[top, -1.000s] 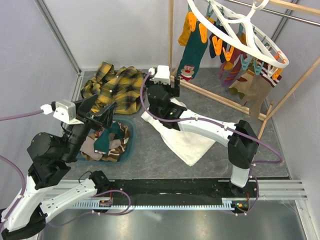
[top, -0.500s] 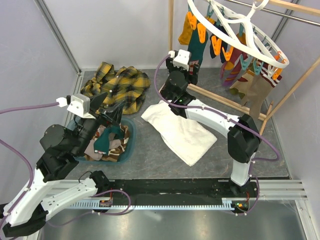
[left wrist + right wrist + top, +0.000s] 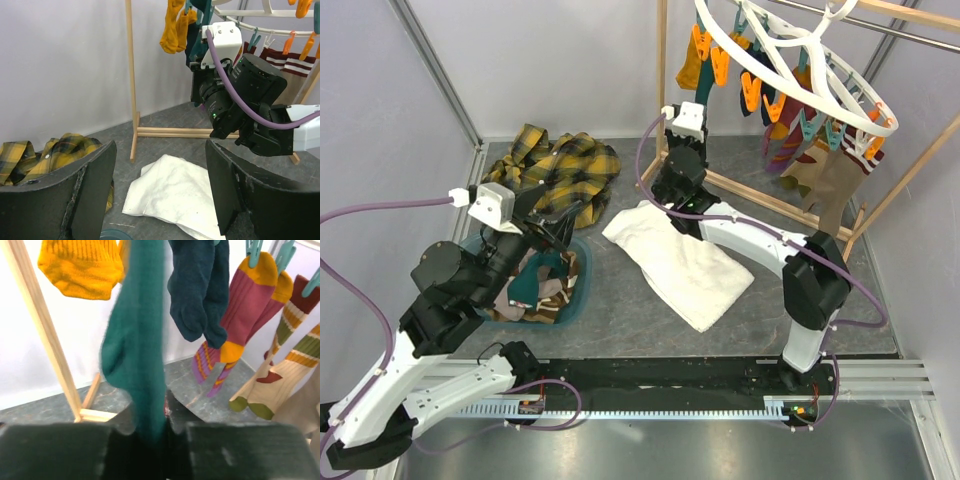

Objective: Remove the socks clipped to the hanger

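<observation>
The white hanger [image 3: 790, 55] hangs from the wooden rack with several socks [image 3: 815, 165] clipped under it. My right gripper [image 3: 696, 122] reaches up at its left end and is shut on a long teal sock [image 3: 137, 340], which runs down between the jaws of that gripper [image 3: 150, 427]. A mustard sock [image 3: 82, 262], a navy sock [image 3: 197, 285] and a maroon sock [image 3: 247, 295] hang beside it. My left gripper [image 3: 555, 215] hovers open and empty above a teal basin [image 3: 578, 298] holding loose socks [image 3: 535, 285]; its gripper [image 3: 160, 150] faces the towel and the right arm.
A yellow-black plaid shirt [image 3: 555, 170] lies at the back left. A white towel [image 3: 680, 265] is spread on the floor mid-table. The wooden rack post [image 3: 662, 80] stands just left of my right gripper, its base bar [image 3: 760, 200] running along the floor behind.
My right gripper moved across to the teal sock and closed on it. My left arm shifted right over the basin, still open.
</observation>
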`<action>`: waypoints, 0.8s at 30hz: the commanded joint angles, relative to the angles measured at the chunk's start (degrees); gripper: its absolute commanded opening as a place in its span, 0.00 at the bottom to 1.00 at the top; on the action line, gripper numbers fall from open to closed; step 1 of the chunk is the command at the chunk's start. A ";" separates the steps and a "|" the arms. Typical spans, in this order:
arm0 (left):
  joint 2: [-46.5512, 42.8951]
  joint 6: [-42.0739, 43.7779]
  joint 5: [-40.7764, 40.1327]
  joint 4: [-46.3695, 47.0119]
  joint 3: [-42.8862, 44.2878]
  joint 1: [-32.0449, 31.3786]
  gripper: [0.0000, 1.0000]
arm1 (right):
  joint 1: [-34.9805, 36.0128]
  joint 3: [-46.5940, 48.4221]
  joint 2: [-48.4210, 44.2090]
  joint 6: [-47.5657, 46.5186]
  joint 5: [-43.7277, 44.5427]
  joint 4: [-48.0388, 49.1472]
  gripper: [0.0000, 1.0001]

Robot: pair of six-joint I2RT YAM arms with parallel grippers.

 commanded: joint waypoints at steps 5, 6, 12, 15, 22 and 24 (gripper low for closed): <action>8.63 -6.26 1.67 -0.72 10.97 0.11 0.76 | -0.22 -6.50 -12.94 13.38 -13.13 -12.25 0.00; 9.95 -6.79 1.94 -0.63 12.13 0.11 0.75 | -0.13 -7.73 -14.08 14.17 -14.53 -12.43 0.00; 21.11 -7.76 4.22 0.42 21.19 0.19 0.75 | -0.04 -13.62 -23.31 19.00 -27.89 -19.54 0.00; 24.37 -7.58 5.89 1.21 22.86 0.11 0.75 | -0.13 -15.38 -27.70 21.03 -30.54 -23.32 0.00; 28.07 -8.99 10.18 1.83 23.31 0.11 0.76 | -0.22 -18.02 -36.67 25.51 -34.93 -30.26 0.00; 28.33 -11.00 13.34 2.79 22.43 0.11 0.75 | -0.22 -19.16 -39.30 27.70 -35.11 -30.97 0.00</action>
